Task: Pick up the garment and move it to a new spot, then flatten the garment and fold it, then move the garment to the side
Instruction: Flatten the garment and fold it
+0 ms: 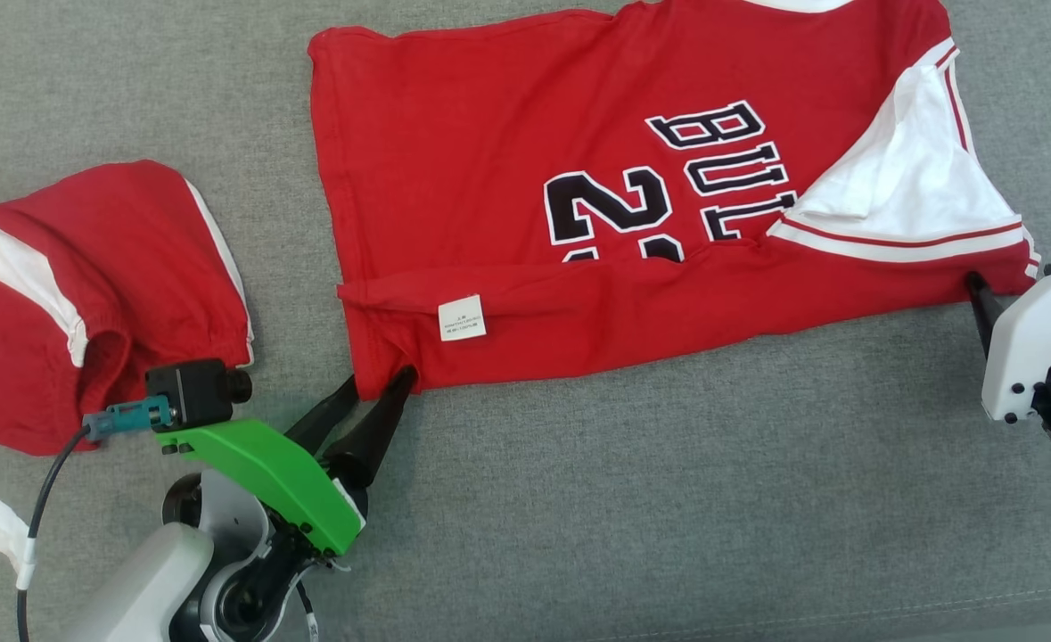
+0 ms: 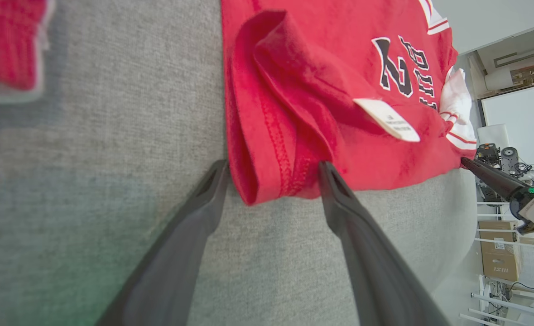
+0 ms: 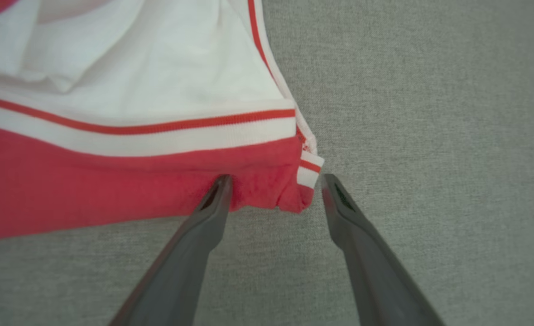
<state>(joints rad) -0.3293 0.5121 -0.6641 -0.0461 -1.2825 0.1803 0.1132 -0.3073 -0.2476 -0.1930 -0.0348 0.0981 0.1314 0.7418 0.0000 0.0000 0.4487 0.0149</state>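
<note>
While the jersey [image 1: 507, 134] lies flat toward the far side of the grey cushion [image 1: 668, 499], near edge turned up over the number, the left hand [image 1: 381, 378] stands spread around its near left corner. The right hand [image 3: 276, 178] is spread around the near right one, pinching nothing. Best now, I'd say: draw both back straight and level, so no finger snags the hem or skews that fold.

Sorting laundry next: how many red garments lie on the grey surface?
2: the red jersey across the middle, and a second red garment at the left edge, partly cut off. More may be off-frame.
</note>
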